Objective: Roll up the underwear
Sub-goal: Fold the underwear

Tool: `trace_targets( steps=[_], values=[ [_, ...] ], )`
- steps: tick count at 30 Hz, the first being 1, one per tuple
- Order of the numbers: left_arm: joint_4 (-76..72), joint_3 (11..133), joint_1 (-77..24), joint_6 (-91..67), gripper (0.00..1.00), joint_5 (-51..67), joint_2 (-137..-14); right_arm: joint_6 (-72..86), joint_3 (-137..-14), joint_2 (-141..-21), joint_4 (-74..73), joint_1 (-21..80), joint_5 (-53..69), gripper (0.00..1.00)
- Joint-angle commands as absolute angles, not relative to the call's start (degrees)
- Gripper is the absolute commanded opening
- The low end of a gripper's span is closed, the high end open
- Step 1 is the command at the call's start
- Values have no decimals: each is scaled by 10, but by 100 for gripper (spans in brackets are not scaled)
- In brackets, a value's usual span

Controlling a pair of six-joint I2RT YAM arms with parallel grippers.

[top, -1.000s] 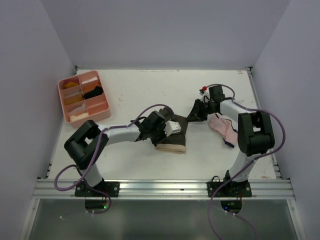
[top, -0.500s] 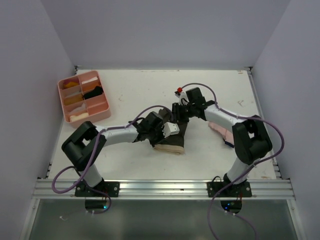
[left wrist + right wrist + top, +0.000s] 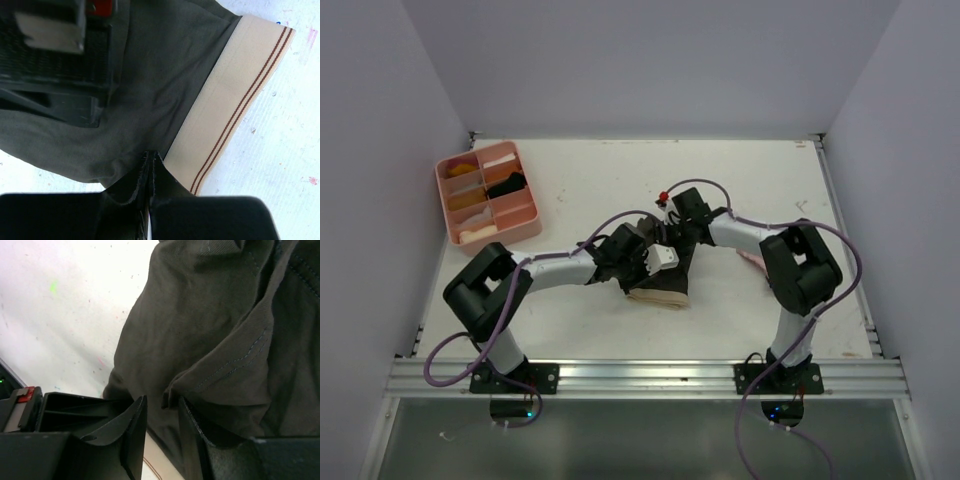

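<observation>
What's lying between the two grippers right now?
The dark olive underwear: in the left wrist view its cloth fills the stretch from the left gripper, shut on its edge, to the right gripper.

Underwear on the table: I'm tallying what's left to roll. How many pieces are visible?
2. The dark olive underwear lies mid-table; the pink underwear shows at the right, mostly hidden behind the right arm. More may sit in the pink tray, too small to tell.

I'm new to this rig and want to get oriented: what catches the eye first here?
Both arms meet at the middle of the table over the dark olive underwear; the left hand pinches it shut, the right hand stands open at a fold. A pink tray sits far left.
</observation>
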State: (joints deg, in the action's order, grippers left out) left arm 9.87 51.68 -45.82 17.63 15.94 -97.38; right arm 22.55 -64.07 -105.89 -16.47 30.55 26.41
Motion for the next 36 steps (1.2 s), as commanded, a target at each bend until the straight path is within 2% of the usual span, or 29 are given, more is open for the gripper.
trace_targets(
  steps=[1, 2, 6, 9, 18, 24, 27, 30, 34, 36],
  values=[
    [163, 499, -454, 184, 0, 153, -991, 202, -672, -1072, -182, 314, 229, 34],
    [164, 500, -454, 183, 0, 152, -991, 195, -677, -1081, -193, 314, 225, 32],
    [163, 497, -454, 183, 0, 149, -989, 177, -681, -1064, -202, 309, 209, 7],
    [165, 497, -454, 183, 0, 149, -989, 163, -691, -1040, -215, 297, 208, 0],
    [170, 490, -454, 185, 0, 147, -980, 135, -717, -1004, -239, 202, 227, 0],
    [171, 490, -454, 187, 0, 144, -980, 102, -718, -1029, -265, 185, 213, 0],
    [172, 490, -454, 186, 0, 143, -980, 89, -724, -1038, -291, 172, 161, 19],
    [173, 494, -454, 189, 0, 145, -979, 83, -725, -1029, -293, 143, 149, 34],
    [175, 494, -454, 199, 0, 147, -972, 79, -731, -1010, -291, 126, 180, 33],
    [174, 493, -454, 203, 0, 148, -969, 90, -722, -995, -263, 127, 232, 27]
  ],
)
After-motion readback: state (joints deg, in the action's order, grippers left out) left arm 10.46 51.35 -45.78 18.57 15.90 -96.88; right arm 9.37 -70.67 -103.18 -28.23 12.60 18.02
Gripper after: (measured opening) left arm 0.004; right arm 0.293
